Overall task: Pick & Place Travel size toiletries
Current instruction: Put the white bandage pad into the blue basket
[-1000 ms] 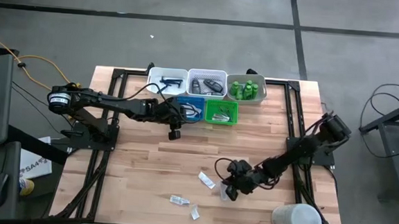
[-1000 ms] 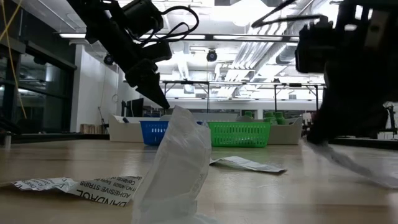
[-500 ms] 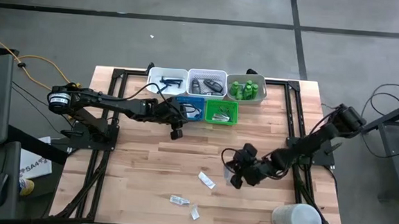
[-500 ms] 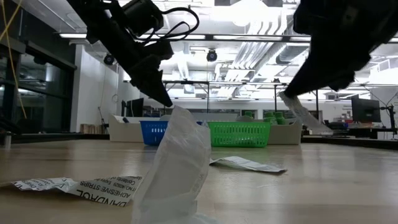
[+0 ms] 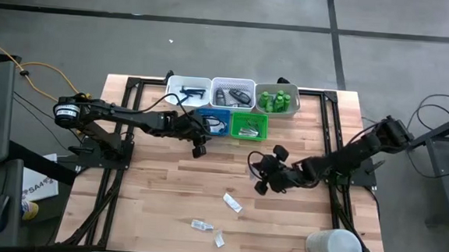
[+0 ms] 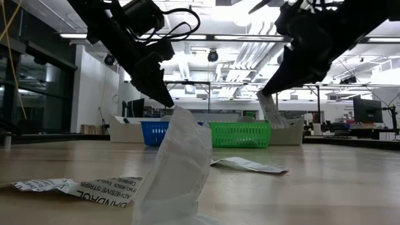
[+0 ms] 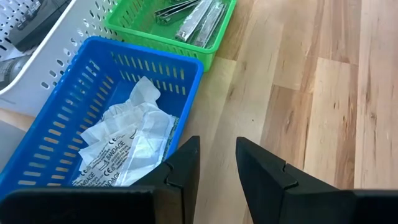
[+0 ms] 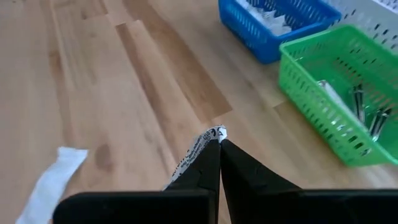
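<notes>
**While the packet rides high, aim for the blue tray**

With its fingers pinched together on a thin white printed paper packet (image 8: 200,149), the right gripper (image 5: 257,175) hangs above the bare wooden table (image 5: 158,192), short of the trays. Matching packets lie in the blue slotted plastic tray (image 7: 74,130), so that looks the likely target. Best to carry it high over the tray's rim, centre it, then let go. Watch the left gripper (image 5: 197,149), fingers slightly apart and holding nothing, just beside that tray. Three more flat packets (image 5: 232,203) wait on the wood.
</notes>
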